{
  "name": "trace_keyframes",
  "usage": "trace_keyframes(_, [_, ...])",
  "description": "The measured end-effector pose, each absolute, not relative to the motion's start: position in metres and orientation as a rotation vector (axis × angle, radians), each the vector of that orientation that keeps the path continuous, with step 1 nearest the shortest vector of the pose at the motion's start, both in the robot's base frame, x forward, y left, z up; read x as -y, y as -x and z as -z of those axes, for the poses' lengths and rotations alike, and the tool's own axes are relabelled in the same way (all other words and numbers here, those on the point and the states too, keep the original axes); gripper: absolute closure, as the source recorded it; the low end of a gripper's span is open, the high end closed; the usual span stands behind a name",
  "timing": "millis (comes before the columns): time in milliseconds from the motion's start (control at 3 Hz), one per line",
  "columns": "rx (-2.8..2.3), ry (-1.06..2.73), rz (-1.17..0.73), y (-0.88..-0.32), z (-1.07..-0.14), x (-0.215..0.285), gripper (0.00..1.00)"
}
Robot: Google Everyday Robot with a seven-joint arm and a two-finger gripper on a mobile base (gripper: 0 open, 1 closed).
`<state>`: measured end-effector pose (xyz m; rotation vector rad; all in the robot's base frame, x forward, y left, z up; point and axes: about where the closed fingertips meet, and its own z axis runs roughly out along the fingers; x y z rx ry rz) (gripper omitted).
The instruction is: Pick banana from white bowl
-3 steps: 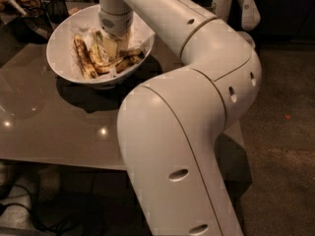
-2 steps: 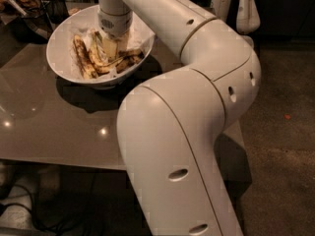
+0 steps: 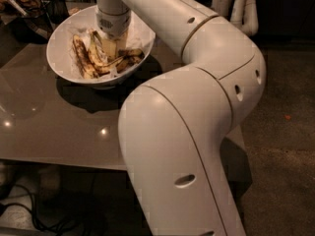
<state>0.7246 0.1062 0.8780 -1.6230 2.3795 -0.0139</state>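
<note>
Dim surroundings were seen around a glossy grey-brown tabletop (image 3: 49, 127), on which small glints of light were reflected. A speckled dark floor (image 3: 285, 97) was visible to the right, and dark cables (image 3: 29, 218) were seen on the ground below the near left edge. Dark clutter (image 3: 29, 4) was set at the far left corner.

The white bowl (image 3: 63, 31) was placed on the far left part of the tabletop, with a shadow cast beneath it. The gripper (image 3: 116, 44) was lowered into the bowl from above, right of centre, down among the fruit. It was closed, but whether anything was held could not be told, since its lower part was hidden by the wrist.

The banana (image 3: 81, 57), long and mostly dark, was laid along the left side of the bowl's interior, beside the gripper. Shorter bananas (image 3: 129, 57) were heaped to the right, against crumpled white paper (image 3: 140, 36).

The arm (image 3: 197, 82) was folded over the tabletop: a bulky near segment rose from the lower right, was bent at a far right elbow, and was extended leftward to the downward-pointing wrist (image 3: 113, 14).
</note>
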Motion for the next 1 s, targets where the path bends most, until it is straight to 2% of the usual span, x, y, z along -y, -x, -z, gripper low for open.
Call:
trace_keyframes(667, [-2.303, 1.629, 0.087, -0.714, -0.9, -0.098, 1.0])
trace_keyframes(1000, [-2.286, 1.576, 0.172, -0.692, -0.94, -0.087, 1.0])
